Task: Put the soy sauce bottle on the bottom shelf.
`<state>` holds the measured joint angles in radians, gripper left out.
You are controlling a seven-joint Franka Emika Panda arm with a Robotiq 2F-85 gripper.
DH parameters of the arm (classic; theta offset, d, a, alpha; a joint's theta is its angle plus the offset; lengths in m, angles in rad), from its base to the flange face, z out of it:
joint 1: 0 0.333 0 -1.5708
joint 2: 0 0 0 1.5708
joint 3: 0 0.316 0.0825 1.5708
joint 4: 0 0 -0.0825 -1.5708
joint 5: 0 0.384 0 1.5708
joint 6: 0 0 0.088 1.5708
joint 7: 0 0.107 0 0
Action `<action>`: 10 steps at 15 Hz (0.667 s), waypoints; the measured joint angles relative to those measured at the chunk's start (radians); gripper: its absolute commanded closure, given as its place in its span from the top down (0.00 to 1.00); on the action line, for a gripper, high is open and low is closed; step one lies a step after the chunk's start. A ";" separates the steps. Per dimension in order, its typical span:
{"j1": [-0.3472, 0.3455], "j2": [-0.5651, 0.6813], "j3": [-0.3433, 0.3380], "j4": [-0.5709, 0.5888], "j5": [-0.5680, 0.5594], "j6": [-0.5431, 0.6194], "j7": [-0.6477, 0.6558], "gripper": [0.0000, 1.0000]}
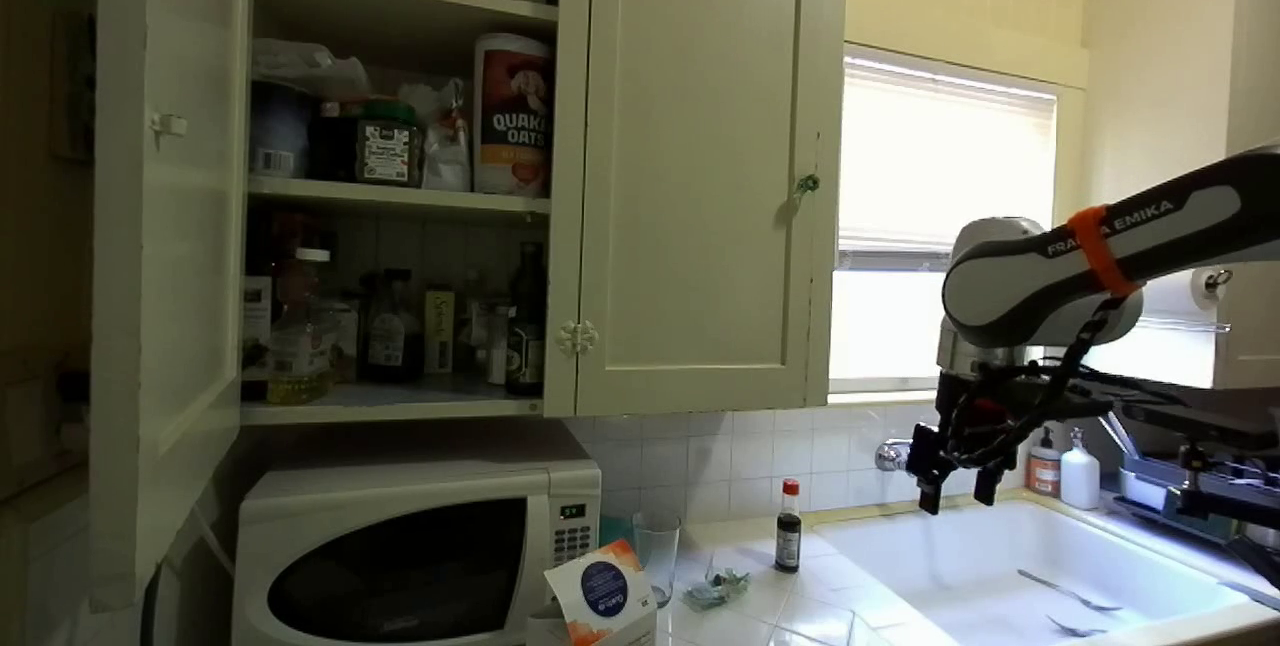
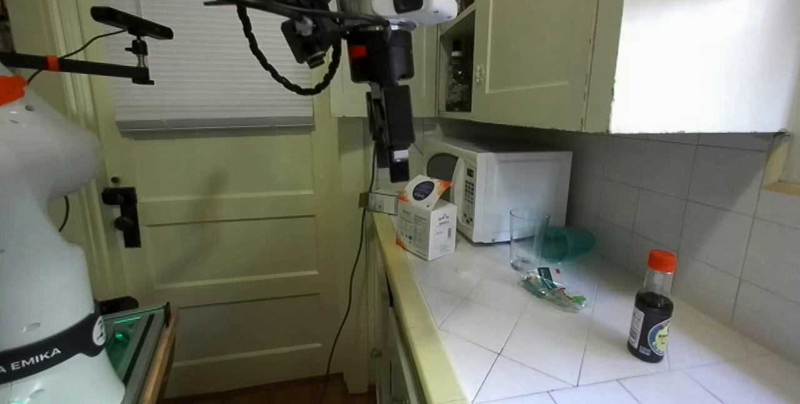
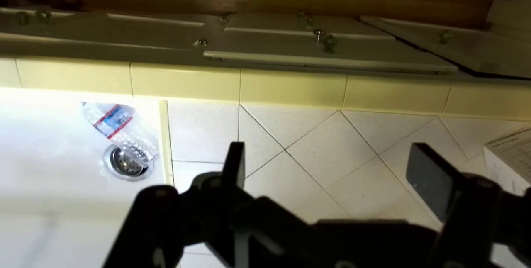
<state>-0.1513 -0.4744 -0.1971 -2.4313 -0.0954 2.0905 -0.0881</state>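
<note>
The soy sauce bottle (image 1: 788, 534) stands upright on the tiled counter between the microwave and the sink. It has dark contents and a red cap. It also stands near the tiled wall in an exterior view (image 2: 651, 326); the wrist view does not show it. The bottom shelf (image 1: 420, 410) of the open white cupboard is above the microwave and holds several bottles and boxes. My gripper (image 1: 958, 501) points down, higher than the counter and apart from the bottle. In the wrist view my gripper (image 3: 327, 156) is open, with only counter tiles seen between its fingers.
A white microwave (image 1: 420, 546), a white box (image 2: 428, 226), a clear glass (image 2: 528, 238), a green cup (image 2: 567, 243) and a crumpled wrapper (image 2: 553, 289) are on the counter. The cupboard door (image 1: 170, 256) stands open. The sink (image 1: 985, 576) holds cutlery and a plastic bottle (image 3: 120, 129).
</note>
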 measured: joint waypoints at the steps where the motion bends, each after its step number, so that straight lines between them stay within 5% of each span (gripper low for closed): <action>1: -0.002 -0.001 0.008 -0.033 -0.001 0.074 0.013 1.00; 6: -0.027 -0.006 0.068 -0.238 -0.005 0.498 0.149 1.00; 10: -0.122 0.003 0.172 -0.335 -0.061 0.809 0.274 1.00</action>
<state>-0.2733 -0.4717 -0.0253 -2.7664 -0.1564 2.8994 0.1856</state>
